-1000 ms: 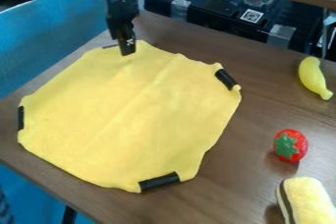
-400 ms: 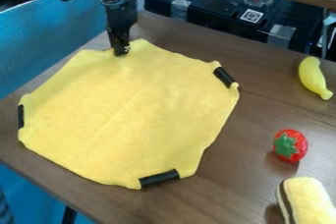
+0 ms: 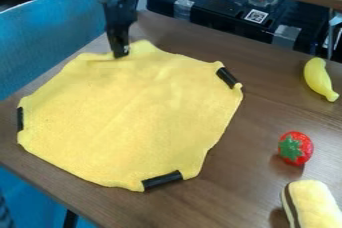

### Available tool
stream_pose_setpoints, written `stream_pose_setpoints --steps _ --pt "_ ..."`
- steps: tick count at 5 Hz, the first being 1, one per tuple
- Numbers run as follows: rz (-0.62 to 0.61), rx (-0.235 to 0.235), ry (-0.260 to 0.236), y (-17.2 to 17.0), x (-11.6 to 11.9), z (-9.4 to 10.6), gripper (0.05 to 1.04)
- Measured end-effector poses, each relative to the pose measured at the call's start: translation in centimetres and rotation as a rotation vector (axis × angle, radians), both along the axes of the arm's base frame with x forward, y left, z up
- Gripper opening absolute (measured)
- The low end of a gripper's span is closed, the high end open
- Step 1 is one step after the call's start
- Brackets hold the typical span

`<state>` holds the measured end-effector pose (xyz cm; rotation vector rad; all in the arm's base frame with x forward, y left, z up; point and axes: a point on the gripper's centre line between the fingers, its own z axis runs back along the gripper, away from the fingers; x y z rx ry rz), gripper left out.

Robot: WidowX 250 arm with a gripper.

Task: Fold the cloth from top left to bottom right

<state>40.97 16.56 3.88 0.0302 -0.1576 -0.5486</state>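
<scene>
The black gripper [image 3: 121,54] hangs from the top, left of centre, its tips at the upper edge of the yellow cloth [image 3: 133,117]. It is shut on the cloth there, and small folds run out from the pinched spot. Apart from that, the cloth lies spread and nearly flat, with black strips at its left, right and bottom edges. The arm hides a bit of the cloth's edge behind the tips.
On the wooden table [image 3: 267,117], a yellow banana [image 3: 319,79] lies at the upper right. Below it are a red strawberry [image 3: 295,148] and a cream-coloured plush piece [image 3: 312,204]. A black toy stove [image 3: 234,14] stands behind the table.
The gripper has shifted slightly left and closed on the cloth's upper edge, which has bunched up around it. The cloth's right and bottom edges have slid a little toward the upper left.
</scene>
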Motion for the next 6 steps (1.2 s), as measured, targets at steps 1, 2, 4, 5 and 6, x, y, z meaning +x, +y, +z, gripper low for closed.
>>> stream_pose_setpoints --steps 1,2,4,5,6 --pt "-0.021 -0.005 -0.059 -1.9 -1.7 3.8 0.068" --pt "-0.080 0.018 -0.057 -5.7 -4.4 4.9 0.068" --pt "-0.157 0.146 0.030 -10.8 -10.2 0.4 0.068" --pt "-0.181 0.172 0.018 -12.7 -12.9 0.1 0.068" --pt "-0.201 0.174 -0.010 -14.6 -14.5 1.1 0.068"
